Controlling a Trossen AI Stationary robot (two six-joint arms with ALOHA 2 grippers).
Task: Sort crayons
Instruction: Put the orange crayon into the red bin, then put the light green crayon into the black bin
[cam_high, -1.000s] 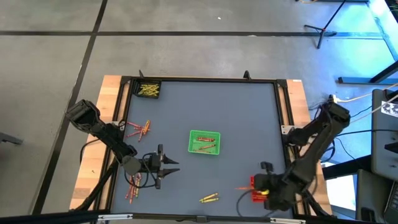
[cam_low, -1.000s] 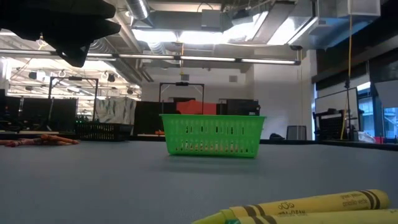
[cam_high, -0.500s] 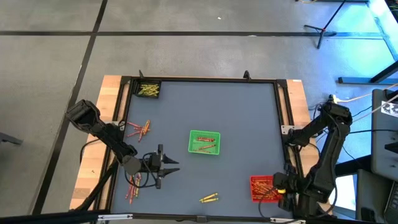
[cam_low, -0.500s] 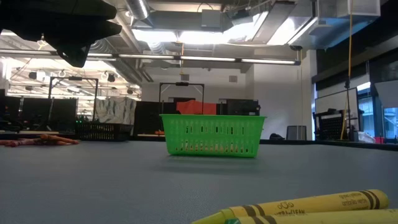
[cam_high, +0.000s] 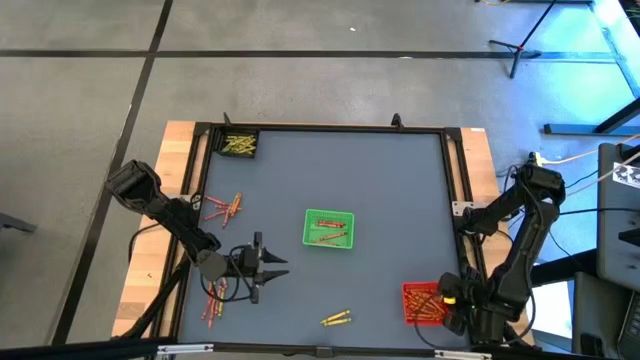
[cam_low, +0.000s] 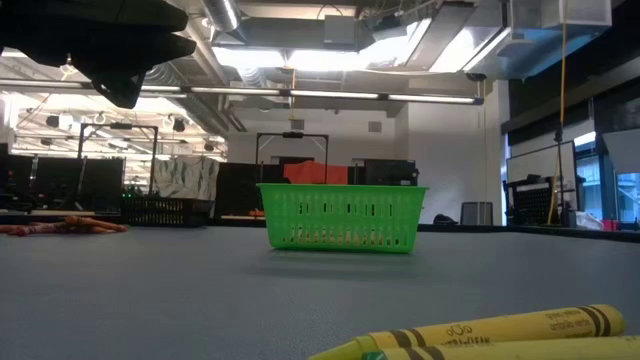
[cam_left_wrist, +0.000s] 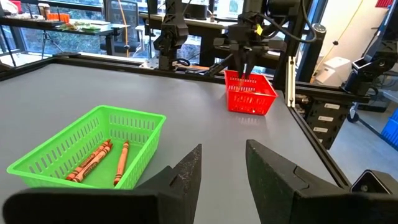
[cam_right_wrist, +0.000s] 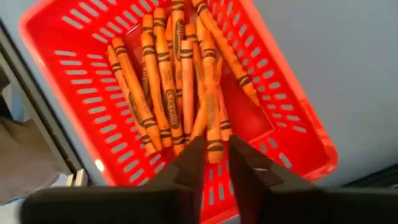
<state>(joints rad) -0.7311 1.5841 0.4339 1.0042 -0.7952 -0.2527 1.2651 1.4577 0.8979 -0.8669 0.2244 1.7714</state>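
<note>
High view: the left gripper (cam_high: 268, 270) hangs over the grey table (cam_high: 390, 180) at lower left, fingers parted and holding nothing, with loose crayons (cam_high: 214, 298) scattered just beside it and more (cam_high: 224, 208) above. A green tray (cam_high: 328, 228) sits mid-table with red crayons inside; a dark tray (cam_high: 239, 145) of yellow ones is at upper left. The right gripper (cam_high: 452, 300) stands over the red tray (cam_high: 422, 303) at lower right.

Low view: yellow crayons (cam_low: 490, 335) lie close at the bottom edge, the green tray behind them.

Left wrist view: its own fingers (cam_left_wrist: 186, 171) stand apart, empty.

Right wrist view: the fingers (cam_right_wrist: 193, 163) show a narrow gap with the end of an orange crayon between them, directly above orange crayons (cam_right_wrist: 177, 74) piled in the red tray.
</note>
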